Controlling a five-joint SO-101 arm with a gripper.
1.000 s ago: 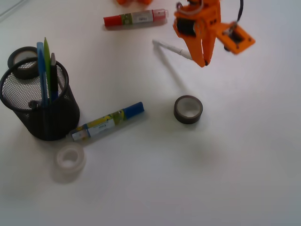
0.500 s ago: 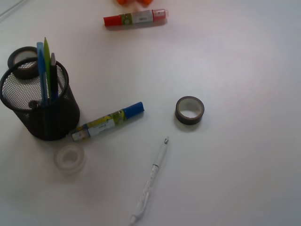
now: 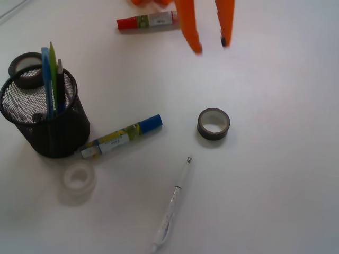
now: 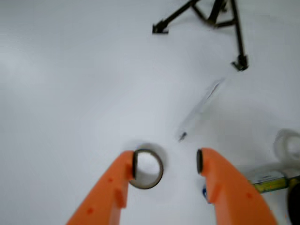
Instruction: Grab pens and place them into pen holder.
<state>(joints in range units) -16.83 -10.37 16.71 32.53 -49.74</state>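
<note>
Since half a second ago my orange two-fingered hand (image 3: 210, 45) has come back into the front view at the top edge, where only bare worktop showed; the white translucent pen (image 3: 174, 203) lies as it did then, low and right of centre. From the front, my fingers stand well apart with nothing between them, hanging over the white worktop (image 3: 275, 174) beside the thick red marker (image 3: 150, 21). The pen is well apart from me, past the dark tape roll (image 3: 213, 123), its tip pointing up toward that roll. The black wire-mesh pen holder (image 3: 45, 119) stands at the left with the light blue, bright green and darker pens already upright inside; the thick blue-capped yellow-labelled marker (image 3: 121, 136) and the clear tape roll (image 3: 79, 178) lie near its foot.

From the wrist view, my hand (image 4: 167, 164) frames the dark tape roll (image 4: 147, 168), which sits against one fingertip, and the pen (image 4: 199, 108) lies beyond, slanting away, its tip nearest me.

I judge this the reach for the last pen. To do it well I should pass over the roll without nudging it, turn so my fingers straddle the pen across its barrel, come down near its middle, and only then squeeze.
</note>
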